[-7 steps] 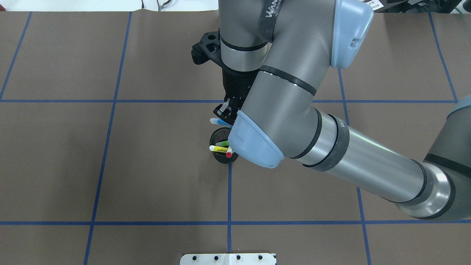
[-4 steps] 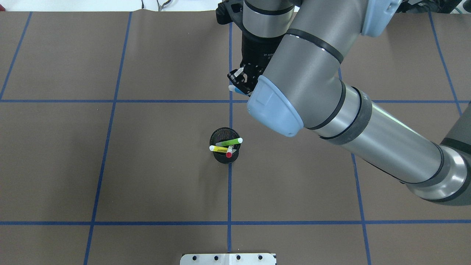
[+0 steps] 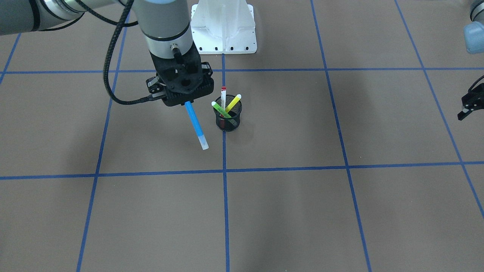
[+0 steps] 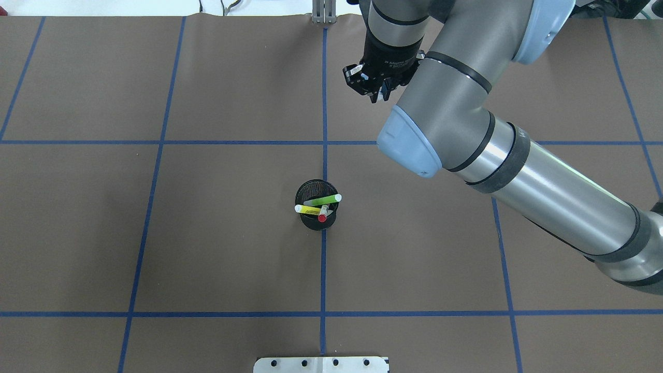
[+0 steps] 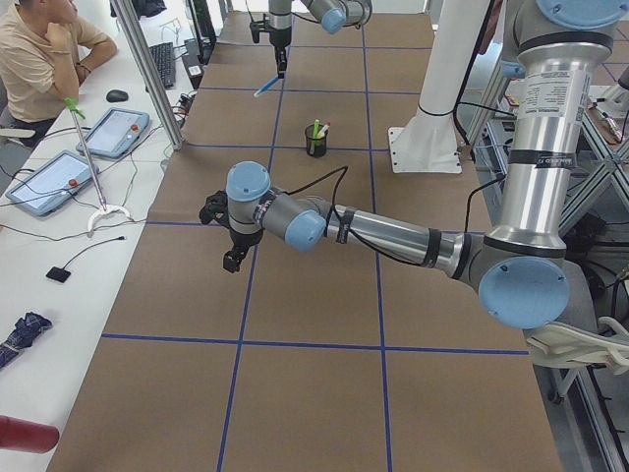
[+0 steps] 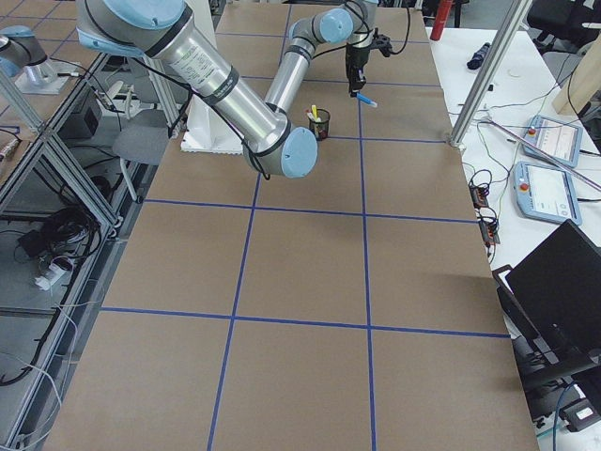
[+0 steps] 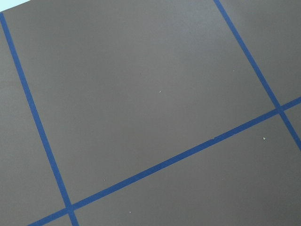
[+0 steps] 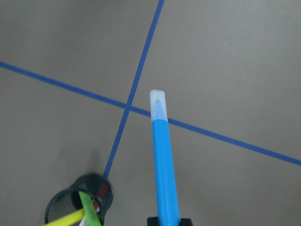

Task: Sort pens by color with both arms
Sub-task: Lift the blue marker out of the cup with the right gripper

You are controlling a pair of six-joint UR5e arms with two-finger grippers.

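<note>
My right gripper (image 4: 370,87) is shut on the blue pen (image 3: 196,126). It holds the pen in the air, cap end down and tilted, over the far half of the table beyond the black mesh cup (image 4: 316,221). The right wrist view shows the blue pen (image 8: 164,174) hanging from the fingers, with the cup (image 8: 77,207) below left. The green pen (image 4: 321,199), the yellow pen (image 4: 309,209) and the white pen with red ends (image 4: 322,217) stand in the cup. My left gripper (image 3: 467,107) shows only at the front view's right edge, far from the cup; I cannot tell its state.
The brown table cover is marked with blue tape lines (image 4: 323,269). The white pedestal base (image 3: 223,26) stands on the robot's side, behind the cup. The left wrist view shows only bare cover and tape lines (image 7: 164,165). An operator (image 5: 44,49) sits at a side desk.
My right gripper has carried the blue pen from just above the cup toward the far edge of the table and to the right. The three pens in the cup have not moved.
</note>
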